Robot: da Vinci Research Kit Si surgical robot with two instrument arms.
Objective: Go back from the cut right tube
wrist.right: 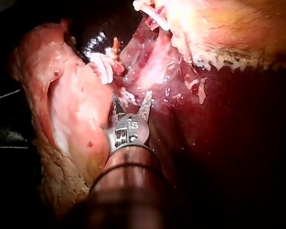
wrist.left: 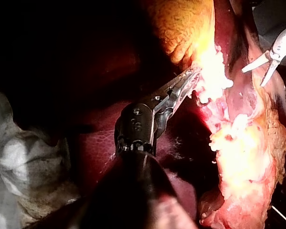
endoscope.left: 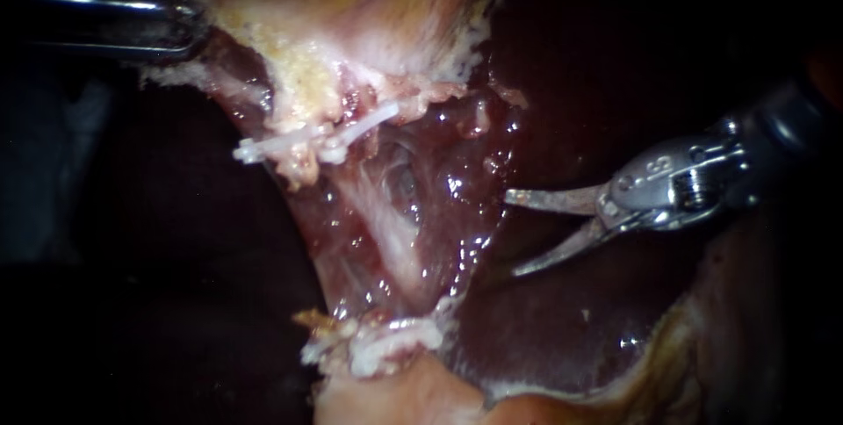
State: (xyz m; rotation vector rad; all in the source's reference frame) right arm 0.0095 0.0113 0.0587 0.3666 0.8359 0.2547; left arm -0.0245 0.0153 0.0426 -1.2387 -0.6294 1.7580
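Dark metal left instrument enters at upper left of the endoscope view. Left wrist view shows its jaws clamped from both sides on pale tissue.

Centre frame: white upper clips, then raw red bed, then lower clips at lower centre. A tube stump sits at the lower clips. Its partner looks to end at the upper clips. I can't tell left tube from right here.

Right of centre: right instrument, two thin blades spread wide in a V, holding nothing. Tips point left at the red bed, near it but apart, over dark liver.

Key relation: both stumps lie left of the blades. The line between them runs top to bottom, crossing the shaft line. The shaft leads off right and slightly up. Judgement: retreat is a straight pull along the shaft toward the right edge, with nothing in the way.
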